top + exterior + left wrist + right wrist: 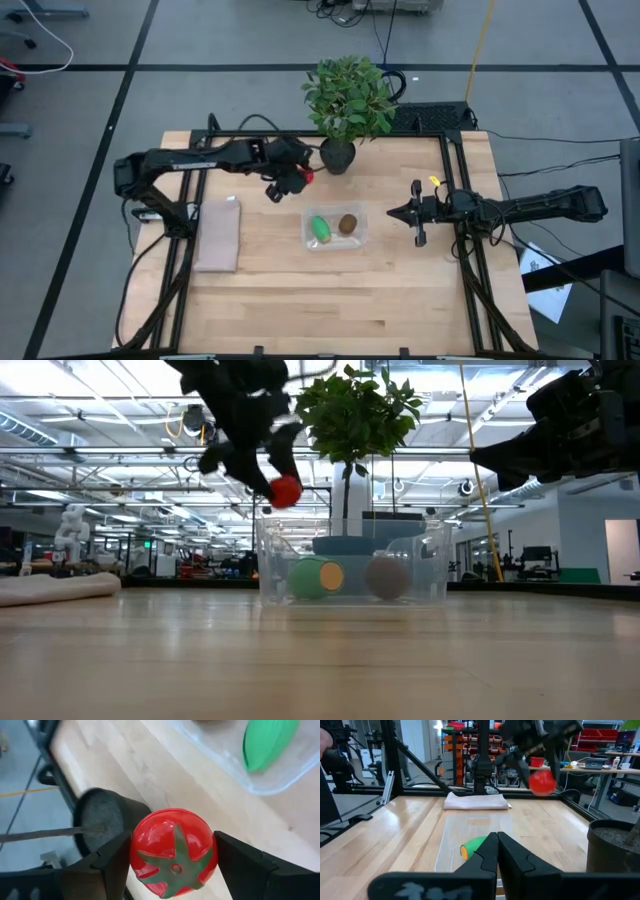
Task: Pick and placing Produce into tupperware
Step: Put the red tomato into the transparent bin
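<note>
Left claw gripping red tomato above bench, beside tupperware. Green piece and kiwi lying inside tupperware. Right claw waiting beside it, fingers pressed together, empty.

Potted plant crowding behind tupperware, bare table in front

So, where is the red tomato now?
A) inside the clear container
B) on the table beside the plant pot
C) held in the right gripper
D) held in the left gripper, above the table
D: the left gripper holds the tomato in the air, not yet over the container.
</note>
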